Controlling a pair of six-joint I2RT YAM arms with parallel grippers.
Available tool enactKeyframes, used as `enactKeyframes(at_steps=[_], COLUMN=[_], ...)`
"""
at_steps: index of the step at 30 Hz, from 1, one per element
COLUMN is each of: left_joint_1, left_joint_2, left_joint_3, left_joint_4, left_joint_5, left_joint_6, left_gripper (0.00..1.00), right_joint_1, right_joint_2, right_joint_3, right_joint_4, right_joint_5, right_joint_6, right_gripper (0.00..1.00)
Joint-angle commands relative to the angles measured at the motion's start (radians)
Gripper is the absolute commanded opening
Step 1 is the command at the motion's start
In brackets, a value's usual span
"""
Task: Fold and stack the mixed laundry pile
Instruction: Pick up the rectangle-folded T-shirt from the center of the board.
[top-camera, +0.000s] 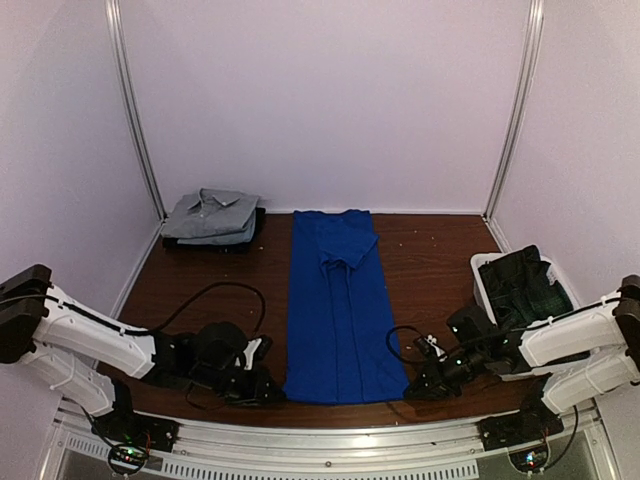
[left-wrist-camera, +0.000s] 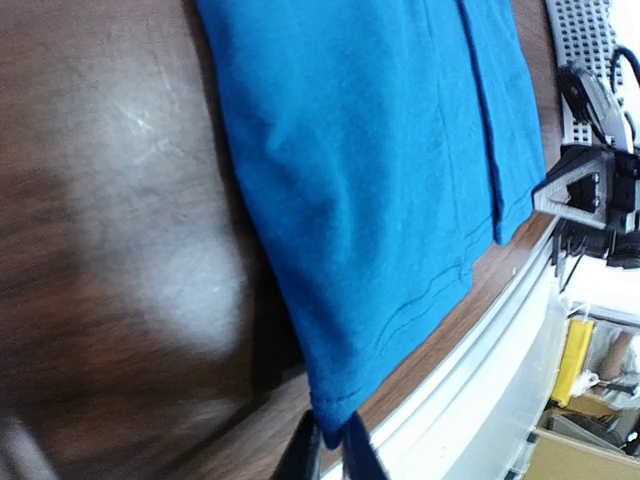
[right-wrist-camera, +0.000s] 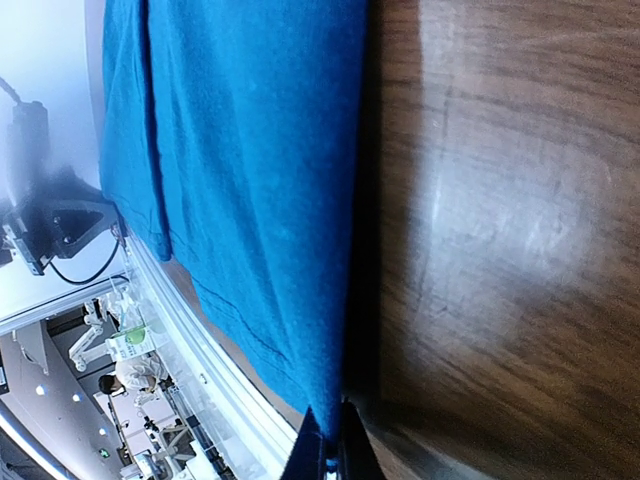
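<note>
L gripper (left-wrist-camera: 335, 452) & R gripper (right-wrist-camera: 330, 452) each pinch a hem corner of the royal-blue piece (top-camera: 338, 310), which lies flat, stretching away ahead of both, prob. so the hem can fold forward evenly, tho fingertips are mostly cropped.

flat shirt (top-camera: 340, 310): table (top-camera: 430, 260) centre | folded stack (top-camera: 212, 218): far-left corner | bin (top-camera: 484, 290): right, garment (top-camera: 525, 285) inside

Your left gripper (left-wrist-camera: 331, 442) pinches a corner of the blue cloth (left-wrist-camera: 380, 150).
Cloth lies flat on the table (left-wrist-camera: 110, 200), hem along the table edge; both fingers meet on that corner at frame bottom.
</note>
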Motion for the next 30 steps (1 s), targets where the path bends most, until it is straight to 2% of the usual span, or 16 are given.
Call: enactKeyframes(at_steps=[1,4,8,14,16,17,19,21,24,27,30], left_joint_1=[-0.009,-0.012,-0.012,-0.011,-0.012,-0.012,-0.012,-0.020,-0.021,-0.024,-0.050], left_joint_2=[0.056,0.026,-0.054,-0.101,-0.085,-0.078,-0.074,-0.084,-0.079,-0.026,0.023], left_joint_3=[0.071,0.052,-0.006,0.062,0.099,0.120,0.172,0.219,0.268,0.294,0.309], left_joint_4=[-0.011,-0.012,-0.011,-0.313,-0.392,-0.427,-0.513,-0.559,-0.623,-0.609,-0.558], left_joint_5=[0.058,0.027,-0.030,-0.112,-0.125,-0.128,-0.165,-0.189,-0.237,-0.216,-0.179], left_joint_6=[0.066,0.038,-0.006,0.082,0.139,0.172,0.240,0.335,0.384,0.390,0.379], left_gripper=[0.21,0.32,0.32,0.33,0.34,0.34,0.35,0.38,0.43,0.40,0.36], right_joint_1=[0.011,0.010,0.028,0.075,0.075,0.073,0.071,0.067,0.052,0.051,0.052], right_joint_2=[0.021,0.033,0.015,-0.041,-0.067,-0.081,-0.119,-0.162,-0.182,-0.135,-0.081], right_joint_3=[0.022,0.031,0.038,0.090,0.103,0.118,0.156,0.191,0.201,0.216,0.240], right_joint_4=[-0.033,-0.064,-0.107,-0.226,-0.284,-0.333,-0.438,-0.501,-0.531,-0.536,-0.526], right_joint_5=[0.012,0.017,0.005,0.017,0.028,0.048,0.105,0.158,0.193,0.217,0.222], right_joint_6=[-0.008,-0.035,-0.051,-0.097,-0.125,-0.149,-0.193,-0.214,-0.208,-0.214,-0.218], right_gripper=[0.00,0.00,0.00,0.01,0.25,0.33,0.38,0.47,0.47,0.42,0.40])
